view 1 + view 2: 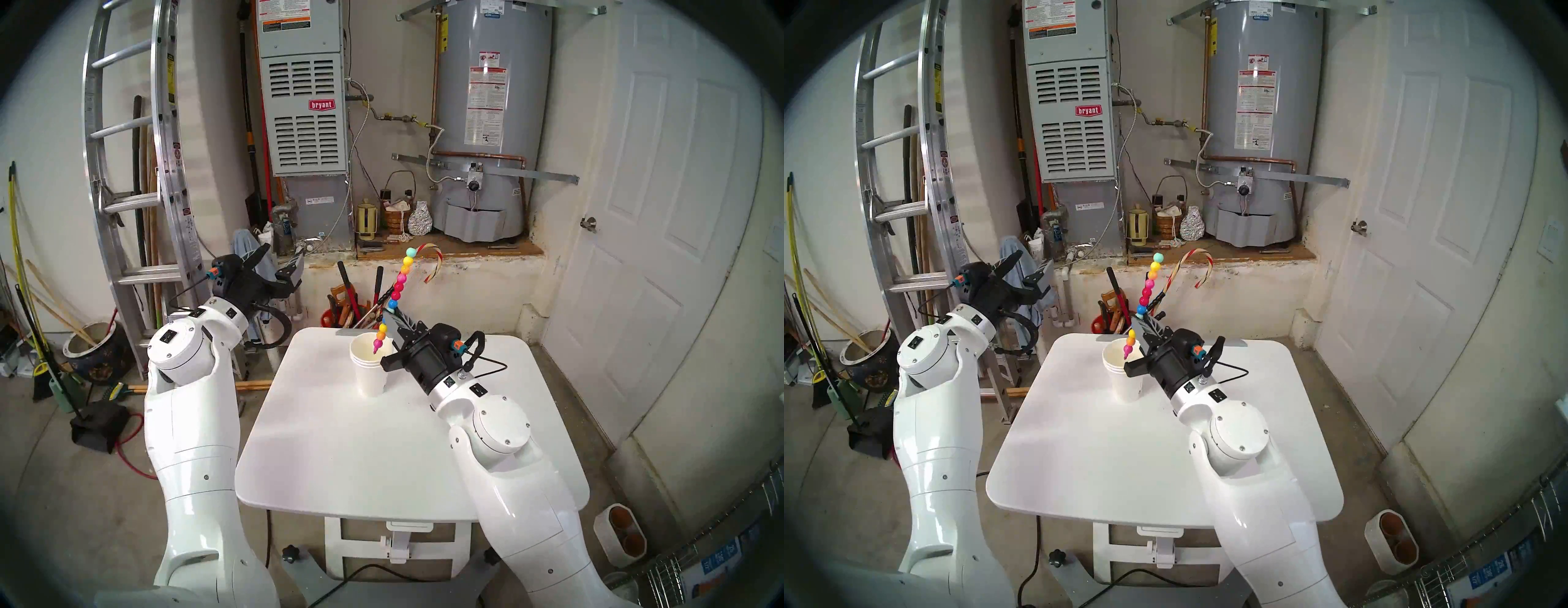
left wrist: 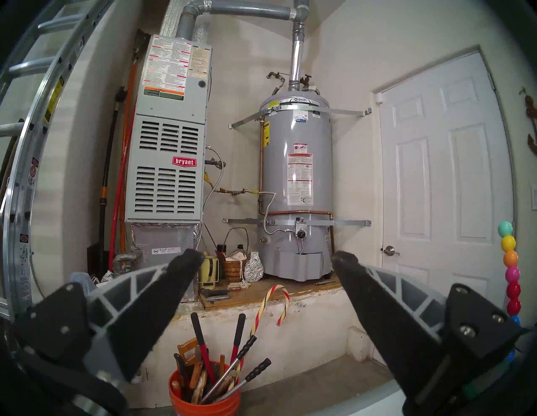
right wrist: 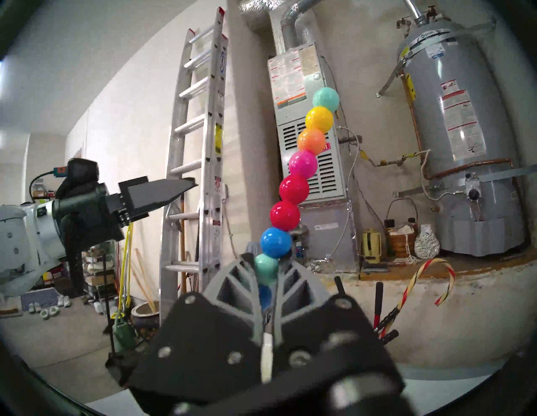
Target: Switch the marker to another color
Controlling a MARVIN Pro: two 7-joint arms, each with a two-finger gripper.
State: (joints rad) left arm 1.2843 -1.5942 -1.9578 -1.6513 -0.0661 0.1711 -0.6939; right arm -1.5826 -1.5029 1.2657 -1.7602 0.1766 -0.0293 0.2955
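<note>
The marker (image 1: pixel 399 283), a slim stick of glossy teal, yellow, orange, pink, red and blue balls, stands tilted over the far side of the white table (image 1: pixel 382 458). My right gripper (image 1: pixel 388 317) is shut on its lower part, at the teal and blue balls (image 3: pixel 266 268). Its pink tip hangs at the mouth of a stack of white paper cups (image 1: pixel 368 373). My left gripper (image 1: pixel 275 263) is open and empty, held high to the left of the table, well apart from the marker. The marker shows at the right edge of the left wrist view (image 2: pixel 511 273).
An orange bucket (image 2: pixel 203 398) of black-and-red-handled tools and a striped candy cane (image 1: pixel 436 261) stand just behind the table. A ladder (image 1: pixel 127 170) leans at the left. A furnace (image 1: pixel 303 106), a water heater (image 1: pixel 488 106) and a white door (image 1: pixel 662 212) line the back.
</note>
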